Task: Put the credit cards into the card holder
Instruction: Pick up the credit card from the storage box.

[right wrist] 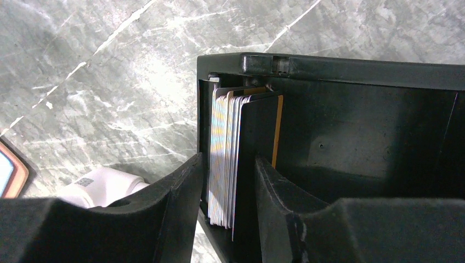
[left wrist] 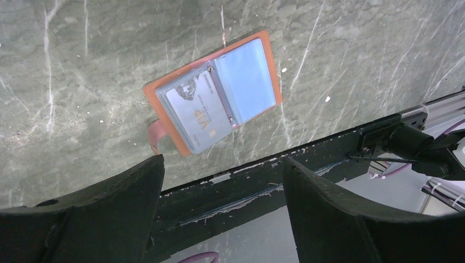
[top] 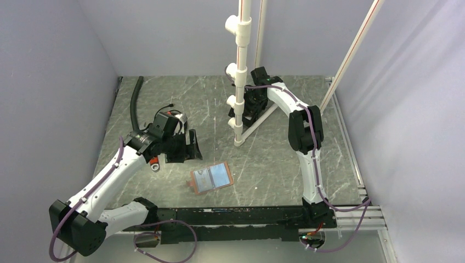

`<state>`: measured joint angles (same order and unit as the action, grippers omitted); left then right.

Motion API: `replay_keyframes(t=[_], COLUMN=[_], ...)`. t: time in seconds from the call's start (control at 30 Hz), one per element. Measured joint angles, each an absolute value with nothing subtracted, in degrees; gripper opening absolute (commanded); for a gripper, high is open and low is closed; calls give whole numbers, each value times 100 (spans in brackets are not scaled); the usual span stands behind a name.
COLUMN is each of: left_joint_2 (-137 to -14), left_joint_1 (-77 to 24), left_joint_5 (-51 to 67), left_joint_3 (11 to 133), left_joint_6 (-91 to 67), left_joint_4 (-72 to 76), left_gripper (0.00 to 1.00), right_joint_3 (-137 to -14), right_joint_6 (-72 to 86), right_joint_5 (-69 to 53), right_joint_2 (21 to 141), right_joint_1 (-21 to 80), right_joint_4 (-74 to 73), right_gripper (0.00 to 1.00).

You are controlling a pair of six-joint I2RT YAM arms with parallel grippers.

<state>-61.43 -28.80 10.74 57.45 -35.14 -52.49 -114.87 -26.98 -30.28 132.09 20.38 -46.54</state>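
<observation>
The card holder (top: 193,185) lies open on the table near the front edge, with an orange-brown rim and glossy sleeves. In the left wrist view (left wrist: 159,107) one sleeve holds a silver VIP card (left wrist: 200,118) and the other a light blue card (left wrist: 247,79). My left gripper (top: 192,143) (left wrist: 225,160) is open and empty, above and left of the holder. My right gripper (top: 249,109) (right wrist: 230,159) is at the black box (right wrist: 356,137). Its jaws stand narrowly apart on either side of a stack of credit cards (right wrist: 225,142) standing on edge. A gap shows beside the left finger (right wrist: 186,181).
A white PVC pipe stand (top: 239,82) rises right beside the black box, and its foot (right wrist: 98,186) shows next to my right fingers. A black hose (top: 134,101) lies at the back left. A black rail (top: 236,216) runs along the near table edge.
</observation>
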Motion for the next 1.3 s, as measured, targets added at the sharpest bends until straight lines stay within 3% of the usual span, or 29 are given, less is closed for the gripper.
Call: replay_keyframes(t=[0.47,0.73,1.3], left_joint_2=[-6149,-6167,-6226], left_joint_1=[-2880,-2880,-2880], left_joint_5=[1155,1205,1223], left_joint_3=[5741,5739,5509], left_joint_6=[-3494,-3492,-3542], left_joint_4=[-5166,-5129,-4939], left_gripper=[83,84,84], right_joint_3=[-11467,-11465,-11336], right_joint_6=[-2652,-2663,-2499], right_joint_5=[-3232,-3328,-3168], right_joint_2=[13124,13113,12936], right_joint_1=[2016,1968,1933], right_joint_4=[-4685,-4709,-4569], right_gripper=[40,20,1])
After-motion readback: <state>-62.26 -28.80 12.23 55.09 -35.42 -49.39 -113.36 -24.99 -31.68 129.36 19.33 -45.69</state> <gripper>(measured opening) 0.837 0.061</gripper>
